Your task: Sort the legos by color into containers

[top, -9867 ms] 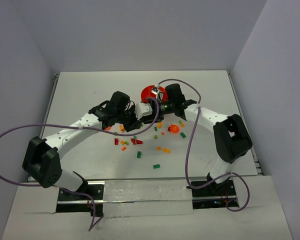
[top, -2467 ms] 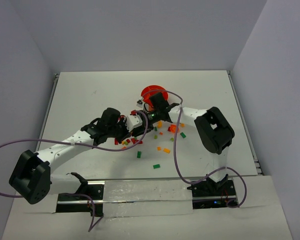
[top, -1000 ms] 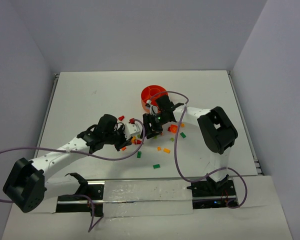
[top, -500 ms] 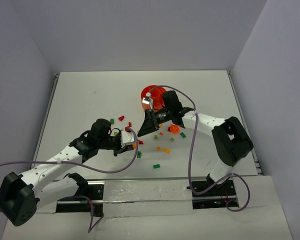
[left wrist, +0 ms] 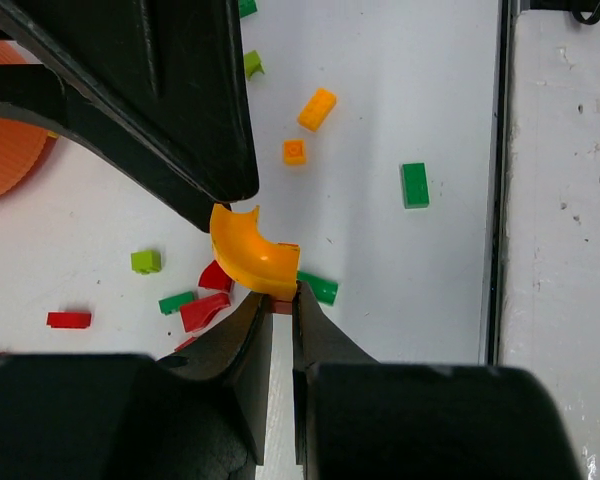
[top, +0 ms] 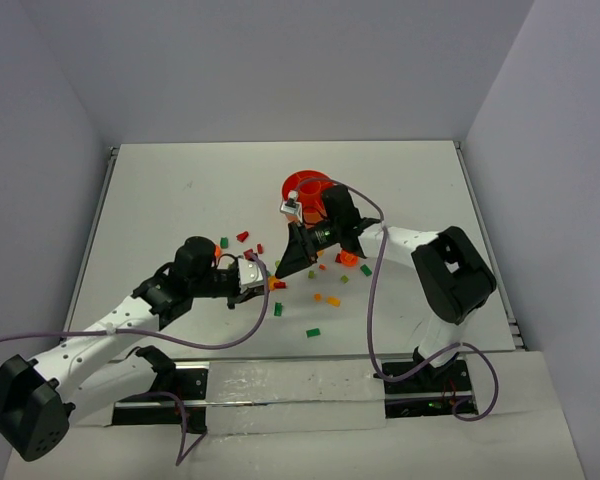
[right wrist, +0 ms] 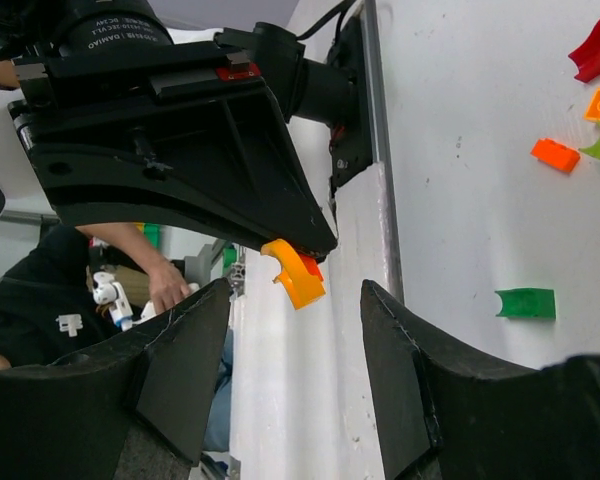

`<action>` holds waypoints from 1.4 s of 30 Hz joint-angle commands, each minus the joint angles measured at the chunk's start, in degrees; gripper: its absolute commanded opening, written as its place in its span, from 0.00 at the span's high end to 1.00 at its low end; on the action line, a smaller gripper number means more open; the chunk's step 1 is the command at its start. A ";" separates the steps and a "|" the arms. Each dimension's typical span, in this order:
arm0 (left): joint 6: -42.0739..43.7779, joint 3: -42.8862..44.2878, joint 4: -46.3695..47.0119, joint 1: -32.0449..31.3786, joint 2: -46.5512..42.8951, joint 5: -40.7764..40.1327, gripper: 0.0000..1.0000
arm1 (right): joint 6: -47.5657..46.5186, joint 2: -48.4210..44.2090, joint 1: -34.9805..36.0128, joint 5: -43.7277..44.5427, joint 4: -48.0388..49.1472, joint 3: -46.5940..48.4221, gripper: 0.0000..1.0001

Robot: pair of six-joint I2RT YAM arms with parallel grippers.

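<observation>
Reader: Progress on the sorting?

Describer: Little showed. Legos (top: pixel 313 332) in red, green, orange and yellow lay mixed on the table (top: pixel 180 190), near the bowl (top: pixel 302 186) (its compartments were mostly hidden by the right arm).

Reader: And the grippers?

Describer: The left gripper (left wrist: pixel 277 300) pinched a curved orange piece (left wrist: pixel 250 255) over the scatter, short of the bowl. The right gripper (right wrist: pixel 295 300) stood wide, fingers either side of that piece; contact was unclear. Nearly all sorting was left, I judged.

White arm links (top: pixel 98 330), black joints (top: pixel 455 275), purple cables (top: pixel 368 300).
</observation>
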 commanded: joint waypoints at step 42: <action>-10.26 8.23 -3.71 8.84 10.06 -13.55 0.99 | -15.18 -3.02 -8.94 11.74 -22.90 12.27 0.47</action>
